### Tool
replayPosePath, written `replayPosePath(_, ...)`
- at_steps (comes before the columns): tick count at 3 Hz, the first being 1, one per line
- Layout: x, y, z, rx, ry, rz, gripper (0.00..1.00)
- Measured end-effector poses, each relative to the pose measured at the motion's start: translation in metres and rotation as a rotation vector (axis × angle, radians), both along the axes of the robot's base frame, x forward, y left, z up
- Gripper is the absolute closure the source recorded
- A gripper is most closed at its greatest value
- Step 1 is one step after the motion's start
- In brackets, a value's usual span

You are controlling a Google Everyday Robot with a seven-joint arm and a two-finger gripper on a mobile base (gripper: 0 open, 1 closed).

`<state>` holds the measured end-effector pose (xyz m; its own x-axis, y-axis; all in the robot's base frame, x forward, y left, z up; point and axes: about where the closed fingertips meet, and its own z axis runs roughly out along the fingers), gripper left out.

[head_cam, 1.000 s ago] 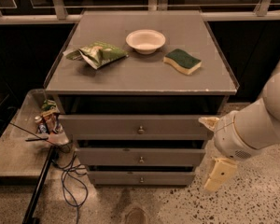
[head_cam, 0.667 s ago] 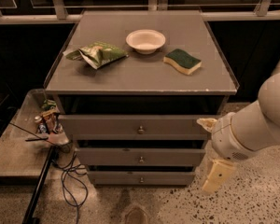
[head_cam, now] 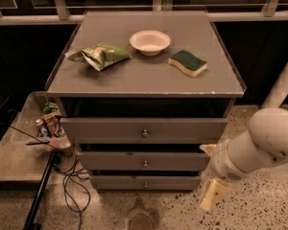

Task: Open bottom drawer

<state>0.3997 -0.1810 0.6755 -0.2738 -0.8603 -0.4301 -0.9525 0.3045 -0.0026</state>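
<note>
The bottom drawer (head_cam: 134, 182) is the lowest, slimmest grey front of the cabinet, pushed in flush, with a small round metal knob (head_cam: 145, 184) at its middle. My gripper (head_cam: 204, 176) hangs at the cabinet's lower right corner, to the right of the bottom drawer's end and well clear of the knob. It is open: one cream finger (head_cam: 208, 149) points up-left beside the middle drawer, and the other (head_cam: 213, 194) points down toward the floor. Nothing is between them. The white arm (head_cam: 259, 143) reaches in from the right.
Two larger drawers (head_cam: 144, 128) sit shut above. On the cabinet top (head_cam: 134, 75) lie a green chip bag (head_cam: 102, 55), a white bowl (head_cam: 150, 41) and a green-yellow sponge (head_cam: 187, 63). A low tray with clutter (head_cam: 50, 123) and cables (head_cam: 72, 186) sit to the left on the speckled floor.
The gripper has dropped lower and shifted slightly left, from beside the top drawer to beside the two lower drawers. All drawers stay shut.
</note>
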Motion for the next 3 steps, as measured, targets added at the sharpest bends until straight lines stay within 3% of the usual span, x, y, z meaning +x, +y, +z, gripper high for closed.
replayPosePath(1, -0.005, -0.005, -0.051, 0.098, 0.023, -0.033, 0.00)
replayPosePath(3, -0.011, -0.014, -0.127, 0.334, -0.057, -0.063, 0.00)
